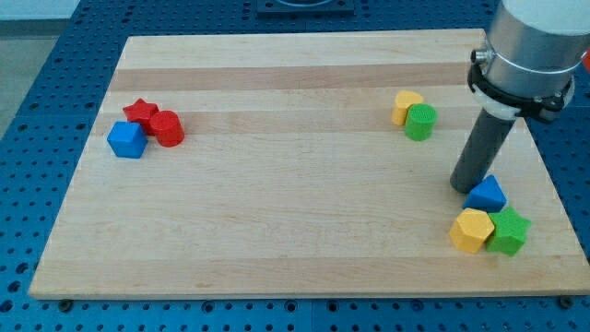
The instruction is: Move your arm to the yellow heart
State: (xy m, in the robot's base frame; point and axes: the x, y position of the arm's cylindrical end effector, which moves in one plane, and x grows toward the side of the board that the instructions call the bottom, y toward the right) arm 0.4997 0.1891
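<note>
The yellow heart [405,106] lies at the view's upper right, touching a green cylinder [421,122] just below and right of it. My tip [464,186] rests on the board to the lower right of the heart, well apart from it. The tip stands right next to the upper left side of a blue triangle [487,195].
A yellow hexagon [471,230] and a green star [509,231] sit below the blue triangle near the wooden board's [277,221] right edge. At the view's left a red star [141,112], a red cylinder [167,127] and a blue cube [127,140] cluster together.
</note>
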